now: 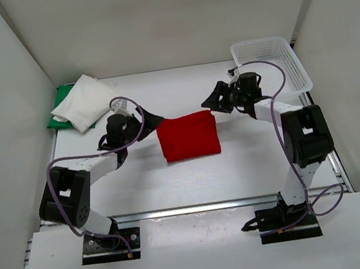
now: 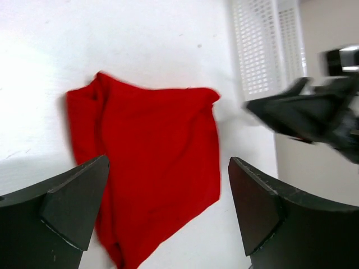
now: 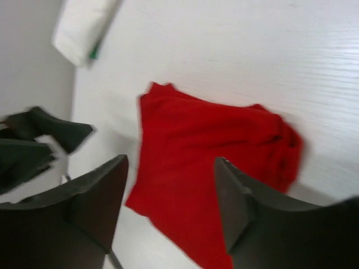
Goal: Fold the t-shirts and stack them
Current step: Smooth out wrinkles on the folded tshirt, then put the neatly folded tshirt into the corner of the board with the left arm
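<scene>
Red t-shirt [image 1: 189, 136] folded on a white table [image 1: 250, 165] boxed in by pale walls [image 1: 152, 25]
It lies mid-table between the left gripper [image 1: 155, 119] and right gripper [image 1: 210, 102], both spread wide and empty. Far left, the white t-shirt [image 1: 84, 102] rests on what looks like the green t-shirt [image 1: 58, 115]; a mesh basket [image 1: 284, 61] stands far right

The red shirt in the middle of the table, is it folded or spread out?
Folded. The red t-shirt lies on the table as a compact, roughly square packet, with no sleeves sticking out.
</scene>
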Robot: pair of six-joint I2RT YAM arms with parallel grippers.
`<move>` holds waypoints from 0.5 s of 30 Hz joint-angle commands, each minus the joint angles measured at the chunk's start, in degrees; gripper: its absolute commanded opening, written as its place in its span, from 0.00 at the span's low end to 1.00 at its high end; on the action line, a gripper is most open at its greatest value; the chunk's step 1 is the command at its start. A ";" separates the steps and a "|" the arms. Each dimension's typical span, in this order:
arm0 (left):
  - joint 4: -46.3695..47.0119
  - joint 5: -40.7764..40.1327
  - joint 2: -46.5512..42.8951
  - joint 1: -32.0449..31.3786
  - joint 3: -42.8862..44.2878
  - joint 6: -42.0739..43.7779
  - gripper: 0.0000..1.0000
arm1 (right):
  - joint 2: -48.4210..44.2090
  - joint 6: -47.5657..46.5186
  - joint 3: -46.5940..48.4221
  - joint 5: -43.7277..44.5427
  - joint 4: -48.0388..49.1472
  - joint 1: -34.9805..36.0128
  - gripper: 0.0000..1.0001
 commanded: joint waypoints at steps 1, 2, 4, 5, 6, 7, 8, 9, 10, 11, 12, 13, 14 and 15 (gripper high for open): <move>-3.24 -0.85 -0.32 0.99 -4.23 3.24 0.99 | -8.86 1.98 -5.23 -0.38 6.69 2.08 0.63; -4.90 -1.64 -0.23 0.12 -4.15 4.99 0.98 | -10.01 2.07 -6.30 0.31 7.40 2.43 0.65; -7.28 -2.35 1.95 -1.28 -2.92 7.73 0.99 | -13.35 2.33 -10.24 1.29 8.54 3.14 0.65; -9.63 -2.44 2.92 -1.99 -1.26 9.13 0.99 | -15.36 2.16 -11.31 1.72 8.89 3.92 0.66; -11.40 -2.96 5.02 -2.17 0.15 10.45 0.95 | -17.47 1.73 -12.62 2.25 8.38 4.63 0.66; -11.15 -3.05 6.70 -2.52 0.59 10.37 0.92 | -19.58 0.76 -14.03 2.95 7.94 5.15 0.66; -10.54 -3.31 8.37 -2.61 0.34 10.20 0.91 | -20.56 0.23 -15.09 3.74 7.50 5.07 0.66; -9.67 -2.79 9.17 -2.61 0.60 10.02 0.89 | -22.48 0.66 -17.10 3.92 8.36 5.33 0.67; -9.75 -2.09 11.52 -2.78 1.82 9.85 0.89 | -24.16 1.45 -19.12 4.19 9.07 5.60 0.66; -9.66 -0.69 13.98 -2.53 2.79 9.58 0.88 | -25.04 1.37 -20.62 3.49 9.68 5.34 0.66; -9.14 0.02 15.14 -3.48 3.58 9.15 0.88 | -26.01 1.37 -21.85 3.66 9.86 5.34 0.66; -7.65 1.50 17.41 -3.58 4.81 8.10 0.88 | -26.89 1.63 -23.17 3.84 10.56 5.25 0.66; -7.46 2.65 19.61 -4.62 6.30 7.56 0.85 | -27.51 1.55 -24.40 4.27 10.92 5.51 0.66; -6.24 3.18 20.42 -5.59 7.09 6.78 0.82 | -27.60 1.81 -25.11 4.10 11.35 5.25 0.66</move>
